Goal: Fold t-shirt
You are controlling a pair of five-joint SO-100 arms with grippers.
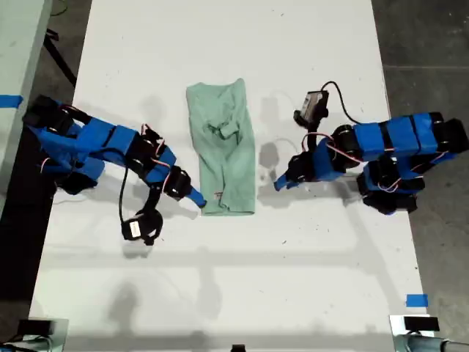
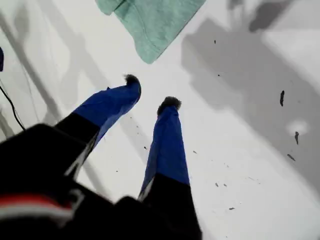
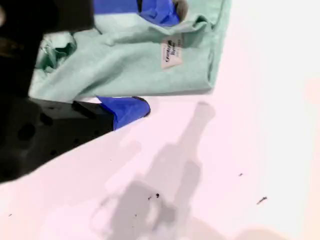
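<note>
White table (image 1: 308, 44) bare on far side and near side of exterior view; lots of room for us there. T-shirt (image 1: 222, 147) lies folded in middle, between our arms. My second gripper (image 1: 199, 201) touches shirt's near corner on exterior view's left. My first gripper (image 1: 279, 183) sits beside shirt on exterior view's right, narrow bare strip between.

The t-shirt (image 1: 221, 150) lies on the white table as a narrow, pale mint-green strip, folded lengthwise, running from the upper part of the exterior view down to just past its middle. I can see bunched wrinkles near its upper middle, while the lower half lies fairly flat with a squared-off end. In my second wrist view a small white label (image 3: 172, 52) shows on the cloth near one edge.
</note>
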